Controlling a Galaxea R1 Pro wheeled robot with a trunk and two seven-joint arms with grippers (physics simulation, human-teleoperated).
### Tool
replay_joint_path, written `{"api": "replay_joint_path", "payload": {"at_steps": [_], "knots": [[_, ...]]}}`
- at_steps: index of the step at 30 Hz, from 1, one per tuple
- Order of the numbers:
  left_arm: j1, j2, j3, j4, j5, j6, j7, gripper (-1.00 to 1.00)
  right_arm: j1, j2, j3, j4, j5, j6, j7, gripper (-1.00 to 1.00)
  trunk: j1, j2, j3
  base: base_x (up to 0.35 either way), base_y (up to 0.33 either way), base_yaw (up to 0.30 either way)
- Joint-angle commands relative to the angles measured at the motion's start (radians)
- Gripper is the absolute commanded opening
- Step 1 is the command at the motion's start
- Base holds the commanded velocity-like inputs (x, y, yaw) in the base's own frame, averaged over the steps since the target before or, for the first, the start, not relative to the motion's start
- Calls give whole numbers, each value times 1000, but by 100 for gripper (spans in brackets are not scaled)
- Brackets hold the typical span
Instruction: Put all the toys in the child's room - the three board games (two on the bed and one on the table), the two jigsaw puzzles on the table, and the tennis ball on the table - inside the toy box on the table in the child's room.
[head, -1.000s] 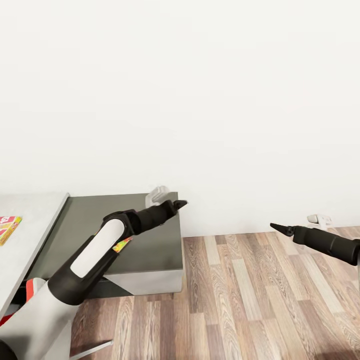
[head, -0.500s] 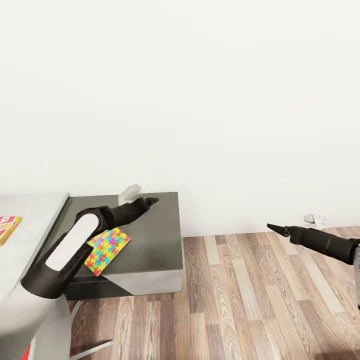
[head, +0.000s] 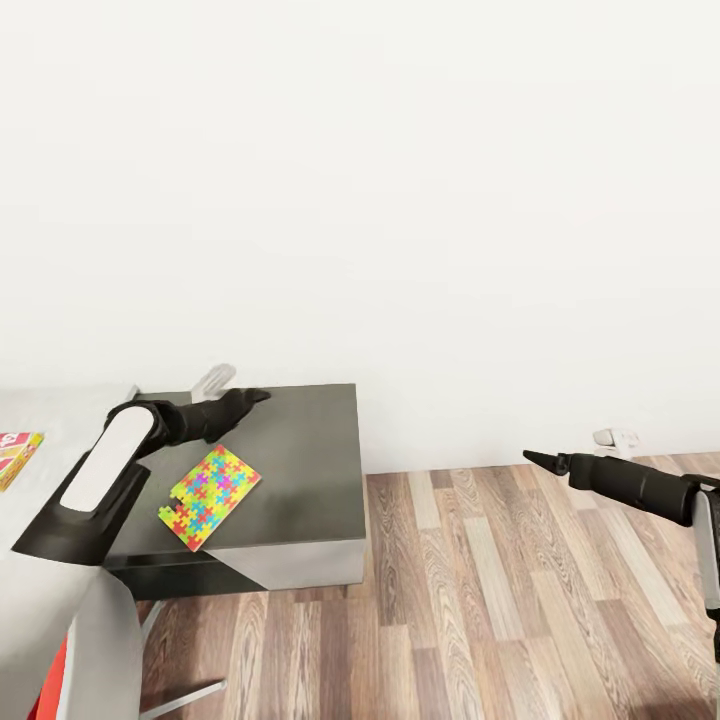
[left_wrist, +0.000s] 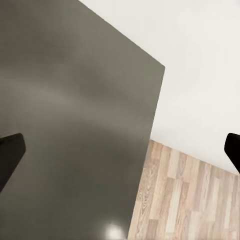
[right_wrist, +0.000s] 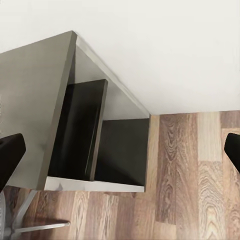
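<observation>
One jigsaw puzzle (head: 210, 484) lies flat on the dark grey top of a low side unit (head: 300, 470) that stands against the white wall (head: 400, 200). It sits toward the unit's front edge, turned at an angle, and nothing touches it. The left arm (head: 100, 480) reaches over the unit behind the puzzle, with the left pincer (head: 250, 396) held above the dark top toward the wall side — near the puzzle but apart from it. In the left wrist view the two fingertips (left_wrist: 10, 152) stand at opposite edges of the frame, so this pincer is spread wide, with bare dark surface between them and nothing held.

At the far left edge of the head view, a board game (head: 15, 456) with a yellow, green and red cover lies on the light grey tabletop (head: 60, 420), well apart from the puzzle.

The right arm (head: 640, 485) stretches out over the wood-plank floor (head: 500, 600), well clear of the unit, its pincer (head: 535, 458) pointing toward the unit. The right wrist view looks down on the grey unit (right_wrist: 35, 100) and its dark open compartments — the fingertips (right_wrist: 10, 155) again sit far apart at the frame's edges, so this pincer is also spread and empty.
</observation>
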Motion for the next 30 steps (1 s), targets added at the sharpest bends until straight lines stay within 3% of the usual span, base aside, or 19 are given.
{"api": "replay_joint_path", "payload": {"at_steps": [1,8,17,23,26,30], "knots": [[-12,2,9,25,10,7,10,100,-1,0,0,-1,6,6,8,100,1,-2,-2,0,0,0],[-58,6,38,145,7,33,11,100,-1,0,3,-1,6,7,8,100,1,-2,-2,0,0,0],[-76,19,47,209,2,43,12,100,-1,3,5,0,6,7,8,100,1,-2,-2,0,0,0],[-92,34,51,268,-21,50,12,100,-3,30,6,0,11,7,-10,100,1,-2,-2,0,0,0],[-114,39,52,343,-36,57,13,100,-3,61,15,1,20,8,-52,100,1,-2,-2,0,0,0],[-128,41,53,402,-45,60,12,100,-4,78,29,1,25,8,-84,100,1,-2,-2,0,0,0]]}}
